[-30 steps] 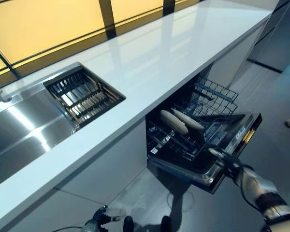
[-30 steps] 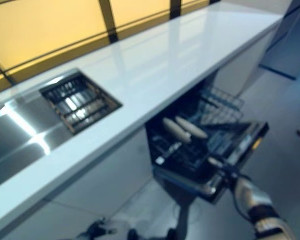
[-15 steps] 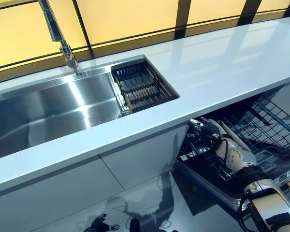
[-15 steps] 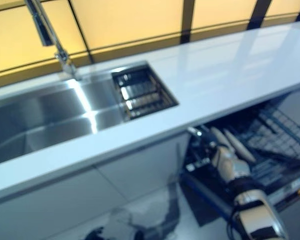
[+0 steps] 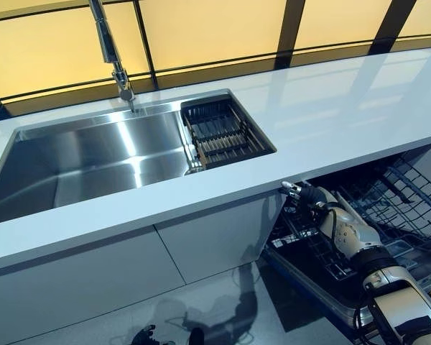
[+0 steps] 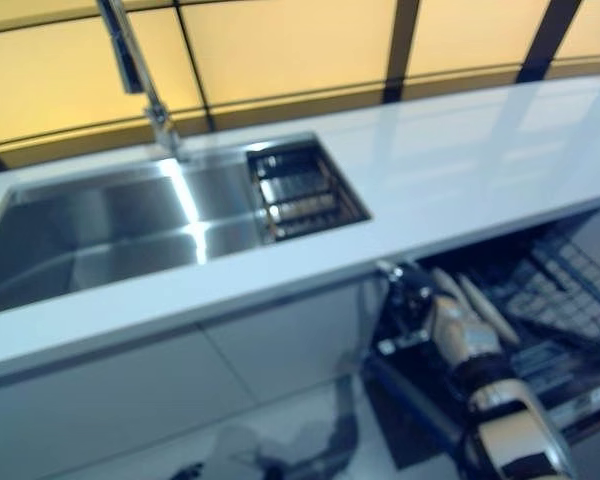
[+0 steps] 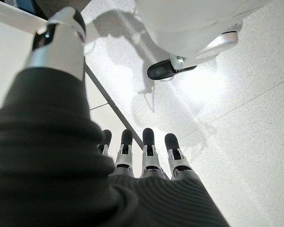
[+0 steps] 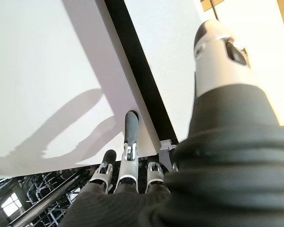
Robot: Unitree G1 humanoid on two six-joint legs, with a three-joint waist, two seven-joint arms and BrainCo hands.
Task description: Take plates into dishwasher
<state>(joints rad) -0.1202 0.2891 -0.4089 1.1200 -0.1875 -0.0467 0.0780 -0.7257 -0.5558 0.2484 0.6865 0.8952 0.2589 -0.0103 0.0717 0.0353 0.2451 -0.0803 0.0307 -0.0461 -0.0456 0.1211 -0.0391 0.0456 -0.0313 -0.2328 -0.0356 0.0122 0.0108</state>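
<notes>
White countertop runs across my view, glossy, with pale reflections on it. Stainless steel sink is set into it on my left. Tall faucet rises from the sink's far rim, its top cut off by the frame. Dark slatted drain rack sits in the sink's right end. Behind the counter I see amber-lit panels split by dark vertical bars. White cabinet fronts stand below the counter. Pale speckled floor lies beneath.
</notes>
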